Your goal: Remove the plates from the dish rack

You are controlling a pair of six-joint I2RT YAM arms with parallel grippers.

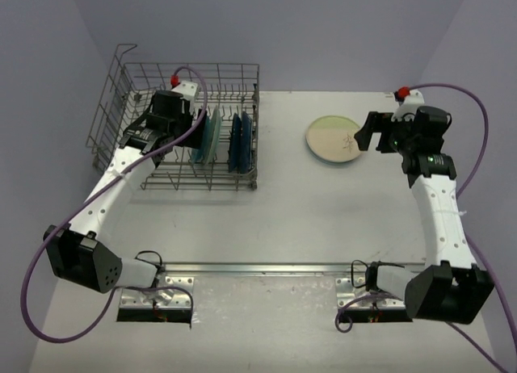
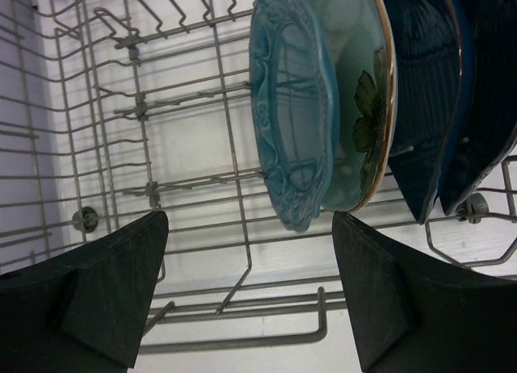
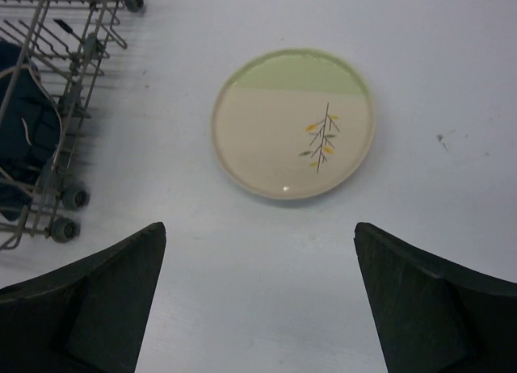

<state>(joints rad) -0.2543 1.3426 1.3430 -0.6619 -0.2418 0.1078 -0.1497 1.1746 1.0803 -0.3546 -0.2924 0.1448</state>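
1. Standing on edge between the tines, four plates fill the right end of the dish rack (image 1: pixel 194 66). First comes a teal scalloped plate (image 2: pixel 291 106), behind it a pale leaf-patterned plate (image 2: pixel 359 106), then two dark blue plates (image 2: pixel 428 90).
2. Seen from above, the rack sits at ten o'clock on the table (image 1: pixel 323 228).
3. The twig plate (image 3: pixel 292 123) lies flat on the table at one o'clock, well apart from the rack.
4. My left gripper (image 2: pixel 250 228) is above the rack with its fingers spread and clamping nothing. The scalloped plate's lower rim hangs between them at one o'clock, nearer my right finger.
5. My right gripper (image 3: pixel 260 236) hovers over the table, fingers wide apart and holding nothing. The twig plate lies at twelve o'clock from it, and the rack's corner is at ten.
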